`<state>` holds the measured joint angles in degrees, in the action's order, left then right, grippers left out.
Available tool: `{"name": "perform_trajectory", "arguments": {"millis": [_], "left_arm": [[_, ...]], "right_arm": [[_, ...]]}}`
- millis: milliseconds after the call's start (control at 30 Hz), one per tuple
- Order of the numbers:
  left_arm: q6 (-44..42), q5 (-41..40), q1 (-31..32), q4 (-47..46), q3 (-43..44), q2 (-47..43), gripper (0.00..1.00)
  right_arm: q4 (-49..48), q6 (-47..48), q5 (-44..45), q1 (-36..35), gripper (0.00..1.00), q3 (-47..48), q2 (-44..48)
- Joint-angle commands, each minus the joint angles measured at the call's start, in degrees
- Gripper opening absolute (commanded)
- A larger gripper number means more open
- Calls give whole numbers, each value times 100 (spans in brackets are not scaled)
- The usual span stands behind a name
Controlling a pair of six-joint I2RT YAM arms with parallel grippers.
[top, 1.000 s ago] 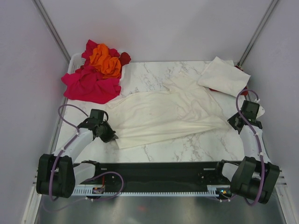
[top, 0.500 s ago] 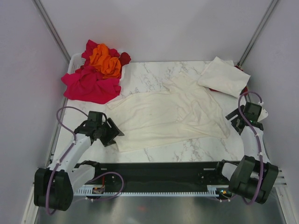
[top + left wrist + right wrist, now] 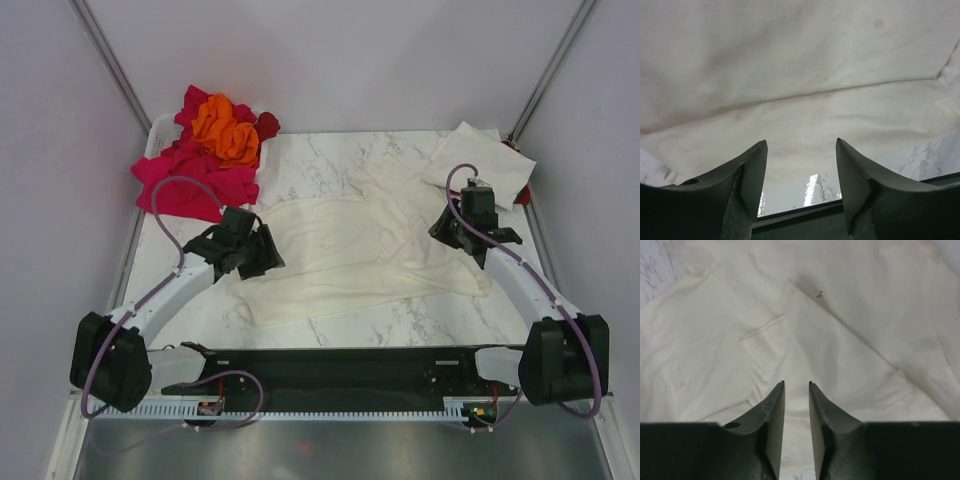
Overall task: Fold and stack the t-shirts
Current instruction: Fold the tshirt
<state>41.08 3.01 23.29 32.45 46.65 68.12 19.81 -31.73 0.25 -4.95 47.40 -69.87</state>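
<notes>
The cream tee [image 3: 340, 255] lies spread at centre frame, long axis left to right, with the left gripper [image 3: 268, 252] over its left end, jaws wide and empty, and the right gripper [image 3: 447, 232] over its right end, jaws narrowly apart, gripping nothing.

Ahead of the left gripper [image 3: 801, 145], the spread cream t-shirt [image 3: 800, 70] runs off the wrist view at the top and both sides, so we see no collar or sleeves there. The gripper's fingers [image 3: 747, 175] are cut off by the bottom edge. Around the right gripper [image 3: 796, 385], cloth fills most of the view, and we cannot tell whether the tips touch it. From above, that gripper's fingertips are too small and dark to make out. Beyond and slightly to the left of the left gripper, the pile of coloured t-shirts [image 3: 205, 150] buries all but the rim of a white bin [image 3: 157, 127].
</notes>
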Motion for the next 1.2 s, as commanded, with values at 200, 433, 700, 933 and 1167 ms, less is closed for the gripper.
{"name": "perform_trajectory", "arguments": {"millis": [200,433,700,933,1167], "left_arm": [[40,-213,361,-1065,-604,852,60],[93,-424,440,-1065,-1272,870,59],[-285,-563,694,-1004,-1169,1492,59],[-627,-793,809,-679,-421,2318,61],[-338,-783,870,163,-252,2198,61]], "right_arm": [[-372,105,-298,-103,17,-485,-1213],[-487,-334,-60,-111,18,-1118,-1293],[-883,-1046,-298,-103,29,-2287,-723],[-418,-1555,-684,-410,31,-3069,788],[794,-1285,254,-568,36,-2447,1688]]}}
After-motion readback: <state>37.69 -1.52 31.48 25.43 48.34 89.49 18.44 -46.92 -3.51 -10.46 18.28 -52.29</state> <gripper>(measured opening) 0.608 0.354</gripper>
